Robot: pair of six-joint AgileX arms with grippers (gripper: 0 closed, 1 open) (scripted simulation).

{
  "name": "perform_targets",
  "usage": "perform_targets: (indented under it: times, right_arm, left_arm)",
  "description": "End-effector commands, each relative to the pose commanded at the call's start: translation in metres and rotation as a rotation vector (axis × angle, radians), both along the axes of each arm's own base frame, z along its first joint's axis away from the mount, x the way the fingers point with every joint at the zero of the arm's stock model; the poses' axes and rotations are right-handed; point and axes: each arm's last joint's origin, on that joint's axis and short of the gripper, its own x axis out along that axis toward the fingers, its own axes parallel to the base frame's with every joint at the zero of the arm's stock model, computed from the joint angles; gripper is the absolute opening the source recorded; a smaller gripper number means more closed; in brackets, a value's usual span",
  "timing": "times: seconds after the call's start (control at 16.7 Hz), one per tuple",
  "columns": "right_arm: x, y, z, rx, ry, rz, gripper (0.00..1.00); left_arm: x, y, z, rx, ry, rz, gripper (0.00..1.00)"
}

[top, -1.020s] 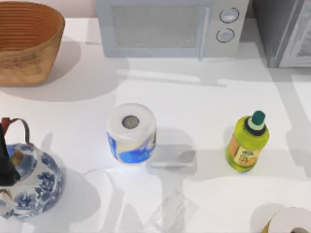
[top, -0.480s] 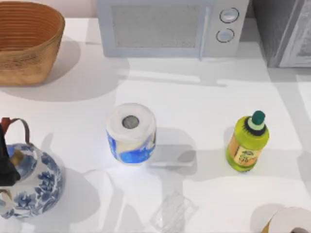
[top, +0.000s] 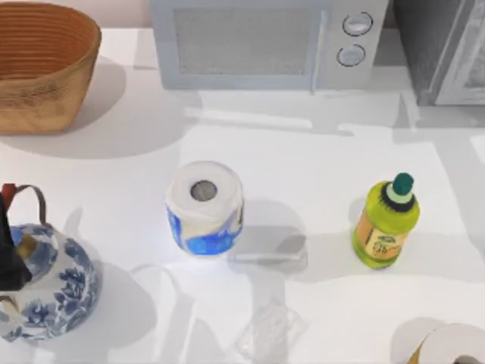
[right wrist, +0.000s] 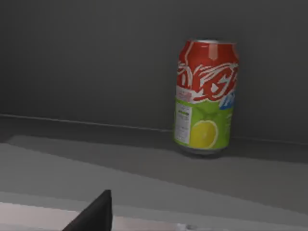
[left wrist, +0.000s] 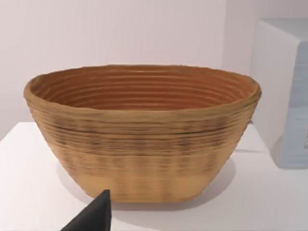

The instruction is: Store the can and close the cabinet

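A: So, the right gripper (right wrist: 94, 214) — what's it doing?

B: Its wrist view catches just 1 dark fingertip at the frame's edge. Whether the fingers are spread or pressed together, I cannot tell. Nothing is visibly held.

A: And the can (right wrist: 206, 96)?

B: Upright on a grey shelf inside the cabinet (right wrist: 86, 62), close to the dark back wall, long axis vertical. It lies ahead of the right gripper and well apart from it, deeper in.

A: Then storing looks done?

B: I'd judge so. What's left is the door. In the top view the cabinet (top: 443, 49) sits at the table's far right corner, beside the microwave (top: 265, 42), and a pale panel along its right side may be the door, standing ajar — I can't be sure.

A: Which arm should shut it?

B: The right, clearly nearer. It faces straight into the cabinet. The next move likely needs it clear of the opening, then around to the door's outer face to push.

A: The left gripper (left wrist: 91, 216)?

B: Idle on the table's left, facing the basket (left wrist: 142, 130); 1 fingertip shows, so again I cannot tell its state.

A: Anything in the way?

B: The bottle (top: 386, 224) stands on the right half of the table, nearer than the cabinet. A low sweep could tip it.
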Motion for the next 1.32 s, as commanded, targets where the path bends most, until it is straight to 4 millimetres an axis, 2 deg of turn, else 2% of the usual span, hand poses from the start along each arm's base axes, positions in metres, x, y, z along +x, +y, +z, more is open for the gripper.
perform_targets:
  times: [0.24, 0.42, 0.54, 0.66, 0.78, 0.9, 1.32]
  right_arm:
    - [-0.046, -0.009, -0.118, 0.005, 0.079, -0.014, 1.00]
    - [-0.067, -0.014, -0.201, 0.019, 0.107, -0.039, 1.00]
    - [-0.075, -0.016, -0.246, 0.030, 0.115, -0.060, 1.00]
    - [-0.078, -0.018, -0.282, 0.041, 0.121, -0.079, 1.00]
    - [-0.078, -0.019, -0.308, 0.050, 0.128, -0.095, 1.00]
    - [-0.078, -0.020, -0.323, 0.055, 0.134, -0.105, 1.00]
    - [-0.077, -0.020, -0.327, 0.056, 0.141, -0.104, 1.00]
  left_arm:
    - [0.000, 0.000, 0.000, 0.000, 0.000, 0.000, 1.00]
    - [0.000, 0.000, 0.000, 0.000, 0.000, 0.000, 1.00]
    - [0.000, 0.000, 0.000, 0.000, 0.000, 0.000, 1.00]
    - [0.000, 0.000, 0.000, 0.000, 0.000, 0.000, 1.00]
    - [0.000, 0.000, 0.000, 0.000, 0.000, 0.000, 1.00]
    - [0.000, 0.000, 0.000, 0.000, 0.000, 0.000, 1.00]
    - [0.000, 0.000, 0.000, 0.000, 0.000, 0.000, 1.00]
